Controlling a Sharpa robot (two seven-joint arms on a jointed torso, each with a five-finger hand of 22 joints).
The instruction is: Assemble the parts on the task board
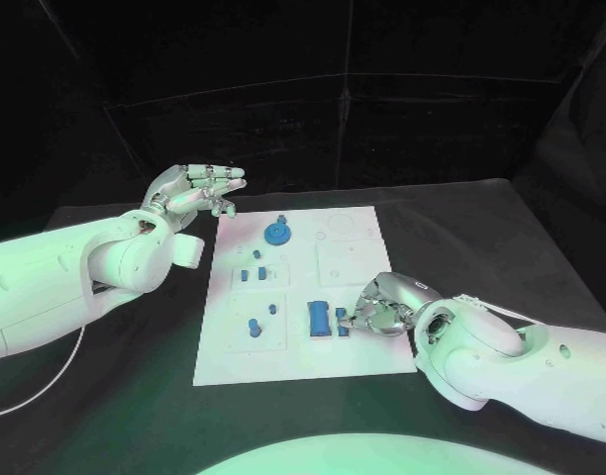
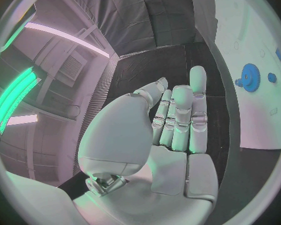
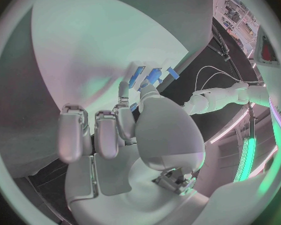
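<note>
The white task board (image 1: 303,346) lies in the middle of the black table. On it are a blue gear (image 1: 277,234), small blue pieces (image 1: 253,274), a blue peg (image 1: 256,327) and a blue block (image 1: 318,317). My right hand (image 1: 386,305) is raised over the board's right edge, beside the block. In the right wrist view its thumb (image 3: 147,92) and a finger are closed near a small blue part (image 3: 134,106), with the other fingers curled. My left hand (image 1: 196,188) hovers off the board's far left corner, fingers straight and empty; its wrist view shows the gear (image 2: 250,76) on the board (image 2: 253,45).
Bare black table (image 1: 460,228) surrounds the board on every side. Empty recesses (image 1: 344,265) mark the board's right half. A white cable (image 1: 18,396) trails over the table under my left arm. Dark curtains close off the back.
</note>
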